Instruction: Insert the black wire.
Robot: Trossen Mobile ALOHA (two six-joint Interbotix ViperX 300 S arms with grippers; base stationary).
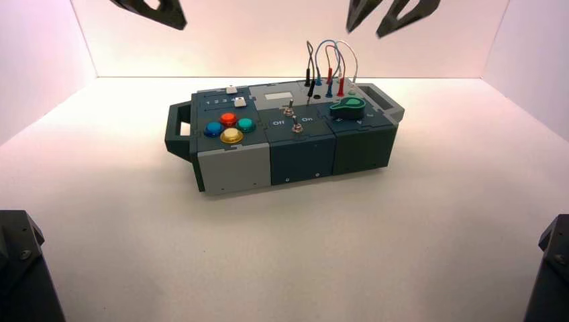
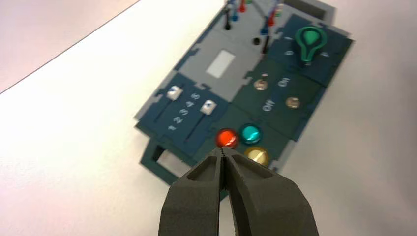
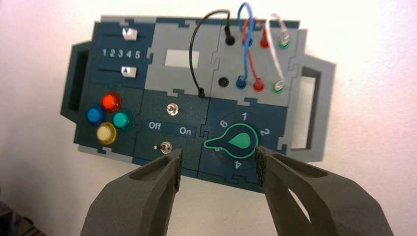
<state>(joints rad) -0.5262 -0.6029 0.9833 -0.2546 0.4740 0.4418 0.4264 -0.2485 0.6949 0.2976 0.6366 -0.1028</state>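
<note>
The black wire (image 3: 196,44) arches over the box's back right part. One black plug (image 3: 229,38) stands in a far-row socket. The wire's other plug (image 3: 200,92) lies loose on the box top, beside the pale window panel. An empty black socket (image 3: 224,81) sits just right of that loose end, next to the blue lead (image 3: 242,29). My right gripper (image 3: 217,160) hangs open above the box's front edge, near the green knob (image 3: 236,140), holding nothing. My left gripper (image 2: 223,152) is shut and empty, raised over the coloured buttons; it shows at the high view's top left (image 1: 176,23).
The box (image 1: 235,168) stands slightly turned on a white table. Blue, red and white leads (image 1: 335,64) fill the other sockets. Two toggle switches (image 3: 171,108) marked Off and On, two sliders (image 3: 129,73) and several coloured buttons (image 3: 112,102) lie left of the knob.
</note>
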